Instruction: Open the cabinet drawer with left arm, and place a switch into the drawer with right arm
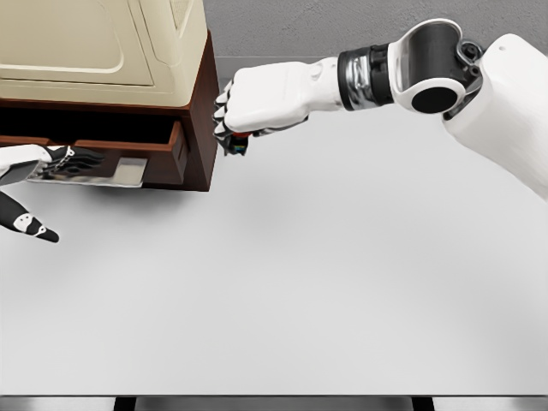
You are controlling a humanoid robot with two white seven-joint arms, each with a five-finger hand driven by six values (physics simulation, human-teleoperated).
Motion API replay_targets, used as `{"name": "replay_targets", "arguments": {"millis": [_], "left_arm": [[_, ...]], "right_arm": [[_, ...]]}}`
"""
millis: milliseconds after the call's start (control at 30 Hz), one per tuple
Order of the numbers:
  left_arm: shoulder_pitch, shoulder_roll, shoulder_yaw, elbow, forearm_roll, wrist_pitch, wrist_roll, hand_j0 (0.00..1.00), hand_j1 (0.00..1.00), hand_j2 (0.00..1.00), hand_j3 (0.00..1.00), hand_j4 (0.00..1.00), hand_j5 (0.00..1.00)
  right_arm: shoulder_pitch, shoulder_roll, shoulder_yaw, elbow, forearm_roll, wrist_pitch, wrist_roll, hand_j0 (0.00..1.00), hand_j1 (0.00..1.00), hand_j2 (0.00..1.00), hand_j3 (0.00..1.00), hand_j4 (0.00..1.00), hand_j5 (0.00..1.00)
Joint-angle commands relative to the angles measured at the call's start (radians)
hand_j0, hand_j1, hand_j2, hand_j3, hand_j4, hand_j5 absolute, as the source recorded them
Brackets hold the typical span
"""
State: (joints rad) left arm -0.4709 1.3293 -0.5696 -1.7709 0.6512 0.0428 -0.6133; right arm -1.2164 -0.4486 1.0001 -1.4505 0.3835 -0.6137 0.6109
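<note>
My right hand (257, 103) is curled around the switch (237, 142), which hangs beneath the fingers beside the cabinet (201, 128)'s right wall. The drawer (128, 158) stands pulled out at nine o'clock from the switch, the cabinet's corner between them. My left hand (43, 163) rests at the drawer's metal handle (90, 174); grip unclear. Likely route: swing toward seven o'clock around the corner. The counter (325, 291) there is open.
</note>
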Motion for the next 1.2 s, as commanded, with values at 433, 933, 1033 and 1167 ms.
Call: {"name": "replay_targets", "arguments": {"millis": [433,933,1033,1167], "left_arm": [[0.018,0.050,-0.003,0.007,-0.041,-0.001,0.002,1.00,1.00,1.00,1.00,1.00,1.00],[0.046,0.070,-0.003,0.007,-0.032,-0.001,0.002,1.00,1.00,1.00,1.00,1.00,1.00],[0.049,0.073,-0.003,0.007,-0.030,-0.001,0.002,1.00,1.00,1.00,1.00,1.00,1.00],[0.064,0.088,-0.003,0.007,-0.030,-0.001,0.002,1.00,1.00,1.00,1.00,1.00,1.00]], "right_arm": [[-0.028,0.042,0.008,0.005,-0.028,0.005,0.000,0.46,0.46,0.46,0.46,0.46,0.46],[-0.066,0.129,0.017,0.036,-0.029,0.074,0.000,0.46,0.46,0.46,0.46,0.46,0.46],[-0.074,0.143,0.018,0.044,-0.031,0.085,0.000,0.46,0.46,0.46,0.46,0.46,0.46],[-0.083,0.163,0.019,0.058,-0.031,0.086,0.000,0.46,0.46,0.46,0.46,0.46,0.46]]}}
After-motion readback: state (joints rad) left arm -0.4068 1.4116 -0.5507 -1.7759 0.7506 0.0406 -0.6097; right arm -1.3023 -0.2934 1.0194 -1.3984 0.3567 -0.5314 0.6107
